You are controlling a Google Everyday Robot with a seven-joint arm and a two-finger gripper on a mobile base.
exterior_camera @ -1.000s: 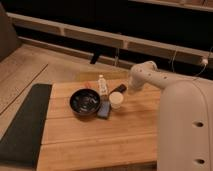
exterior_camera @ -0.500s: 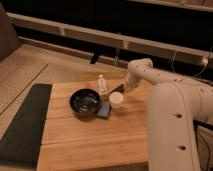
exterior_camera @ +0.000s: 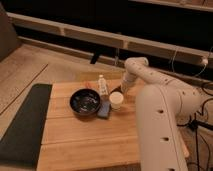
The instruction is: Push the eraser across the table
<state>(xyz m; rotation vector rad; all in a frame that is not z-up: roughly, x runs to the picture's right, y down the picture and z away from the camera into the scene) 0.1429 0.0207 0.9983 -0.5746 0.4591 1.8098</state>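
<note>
In the camera view, the low rectangular table (exterior_camera: 95, 142) with a light bamboo-plank top in warm tan fills the lower middle, and a dark grey rectangular mat (exterior_camera: 22, 125) lies along its left edge. On the far half of the top stand several small things close together. A round black bowl (exterior_camera: 85, 102) with a glossy inside sits left of centre. Just right of it, touching or nearly touching its rim, lies the small blue-grey rectangular eraser (exterior_camera: 104, 109), flat on the planks, between the bowl and a short white cylindrical cup (exterior_camera: 116, 100) that stands upright just beside the eraser's right end. Behind the bowl and cup, a small white bottle (exterior_camera: 102, 85) with a white cap stands upright. The robot's bulky white arm (exterior_camera: 160, 120) rises from the lower right, bends at a rounded elbow near the table's far right corner and reaches down to the left. Its dark gripper (exterior_camera: 123, 88) hangs low over the planks just behind and to the right of the cup, near the bottle and apart from the eraser; whether it is open or closed cannot be told, and whether it touches the cup is also unclear. Past the table's far edge runs a dark wall with 2 pale horizontal rails (exterior_camera: 75, 36).
</note>
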